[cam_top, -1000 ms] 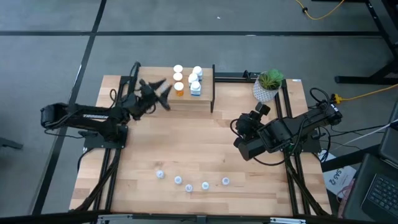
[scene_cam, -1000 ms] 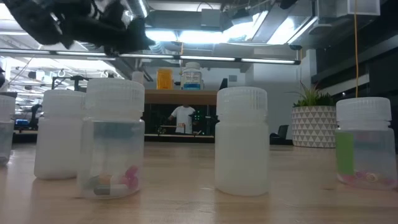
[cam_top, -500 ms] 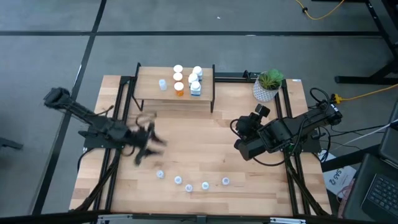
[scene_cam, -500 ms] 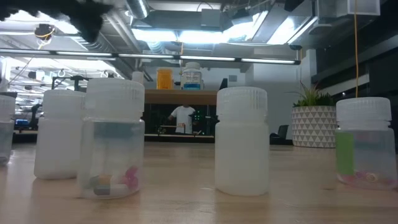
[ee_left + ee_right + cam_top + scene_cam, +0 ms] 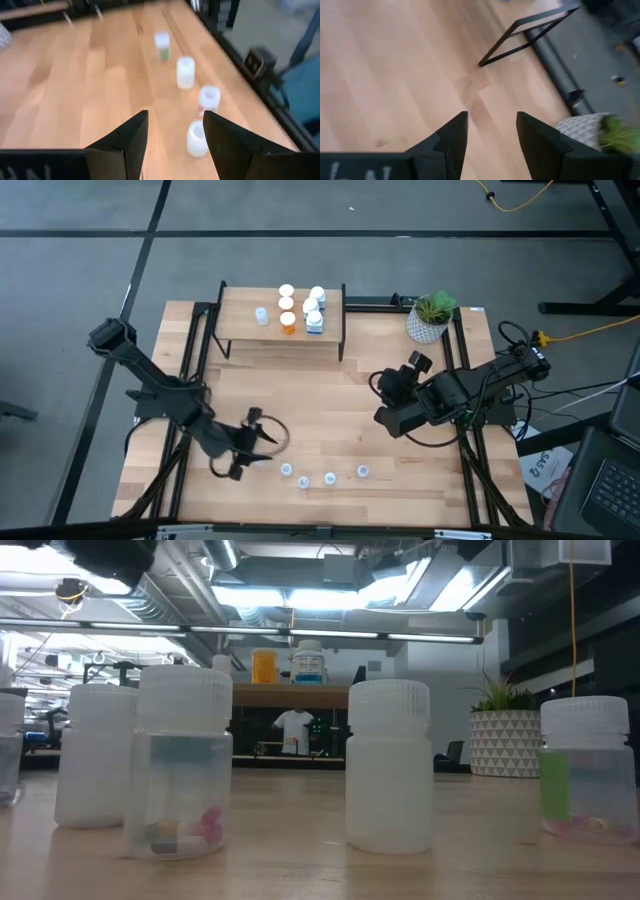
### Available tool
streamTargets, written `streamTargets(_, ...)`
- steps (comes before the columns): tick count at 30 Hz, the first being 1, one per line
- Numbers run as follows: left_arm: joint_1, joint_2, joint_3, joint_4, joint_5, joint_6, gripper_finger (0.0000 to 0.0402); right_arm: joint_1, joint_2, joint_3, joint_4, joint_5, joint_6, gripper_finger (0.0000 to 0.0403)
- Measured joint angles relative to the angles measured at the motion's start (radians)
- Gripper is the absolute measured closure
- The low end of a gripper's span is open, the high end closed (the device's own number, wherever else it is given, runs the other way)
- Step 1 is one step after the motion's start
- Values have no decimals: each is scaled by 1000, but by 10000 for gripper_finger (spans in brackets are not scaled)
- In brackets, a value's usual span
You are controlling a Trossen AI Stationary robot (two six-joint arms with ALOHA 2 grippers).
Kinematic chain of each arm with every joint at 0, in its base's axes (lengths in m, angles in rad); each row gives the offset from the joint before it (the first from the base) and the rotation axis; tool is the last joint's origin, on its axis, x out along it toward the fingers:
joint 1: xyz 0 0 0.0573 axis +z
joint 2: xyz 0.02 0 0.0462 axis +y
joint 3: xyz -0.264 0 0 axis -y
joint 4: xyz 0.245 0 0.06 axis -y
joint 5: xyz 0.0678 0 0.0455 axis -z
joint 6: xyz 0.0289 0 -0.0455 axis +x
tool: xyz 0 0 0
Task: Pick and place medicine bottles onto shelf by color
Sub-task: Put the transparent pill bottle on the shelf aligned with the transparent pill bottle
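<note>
The shelf [image 5: 282,330] stands at the table's far side and bears orange bottles [image 5: 288,323], white bottles [image 5: 314,322] and one pale-blue vial [image 5: 261,316]. A row of pale-blue vials [image 5: 304,480] stands upright on its bases near the table's near edge; it also shows in the left wrist view [image 5: 185,72] and close up in the low view [image 5: 388,765]. My left gripper [image 5: 270,443] is open and empty, just left of and above this row; the nearest vial [image 5: 196,138] stands right before its right finger. My right gripper [image 5: 385,395] is open and empty over the table's right middle.
A white pot with a green plant [image 5: 430,315] stands at the far right corner. Black frame rails [image 5: 470,470] run along the table's left and right edges. Bare wood [image 5: 320,400] lies between the shelf and the vial row.
My left gripper has left the shelf's left end and gone toward the table's near edge and down, to the left end of the vial row. A pale-blue vial shows on the shelf where the gripper was. My right arm has just begun to move.
</note>
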Motion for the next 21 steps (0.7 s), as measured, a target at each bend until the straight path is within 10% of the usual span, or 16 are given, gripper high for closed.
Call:
streamTargets(11, 75, 337, 363, -396, 306, -237, 218, 8, 1, 0, 128, -276, -46, 231)
streamTargets(21, 74, 504, 449, -421, 258, -212, 218, 99, 2, 0, 190, -319, -58, 231)
